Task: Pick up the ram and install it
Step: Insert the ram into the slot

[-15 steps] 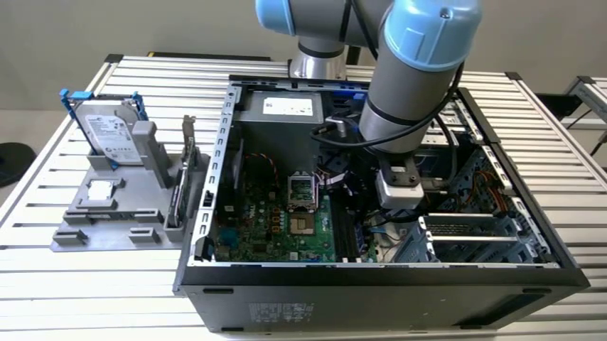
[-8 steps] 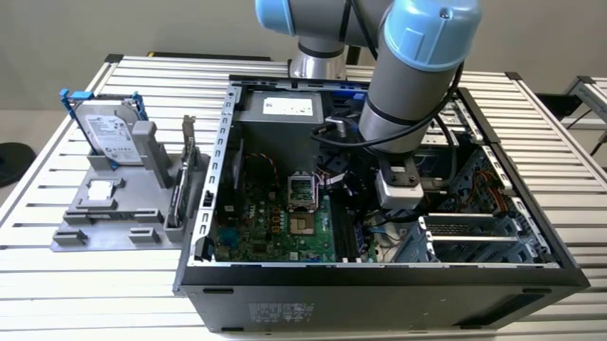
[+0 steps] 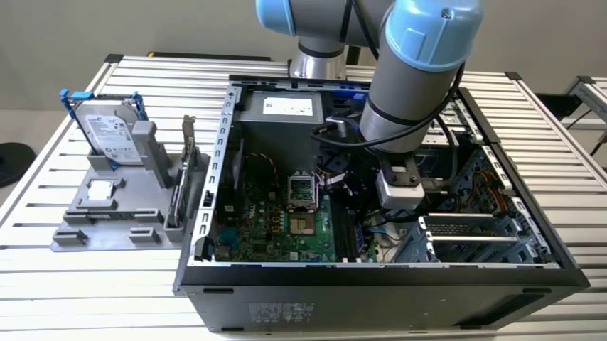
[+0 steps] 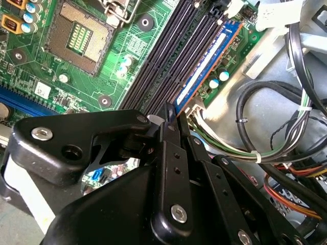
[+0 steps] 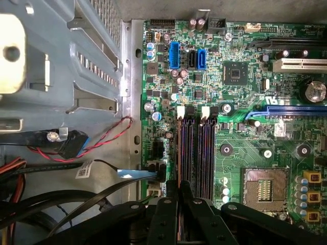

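The tool [image 4: 171, 118] is pressed together on the upper edge of the ram [image 4: 207, 64], which stands on edge in the outermost slot of the motherboard [image 4: 76, 76], upper right of centre in the second wrist view. The stick looks light, thin, stiff and fragile; it is best held by its long bare edge, clear of chips.

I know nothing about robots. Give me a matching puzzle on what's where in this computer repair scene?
Things:
1. ram
2. silver hard drive
3. pincer
4. processor socket

Places or states:
A. on the grey stand, outside the case
B. on edge beside the black slots
C. bare, nothing fitted
D. fingers together, at the ram's near end

Pairs: 1-B, 2-A, 3-D, 4-C
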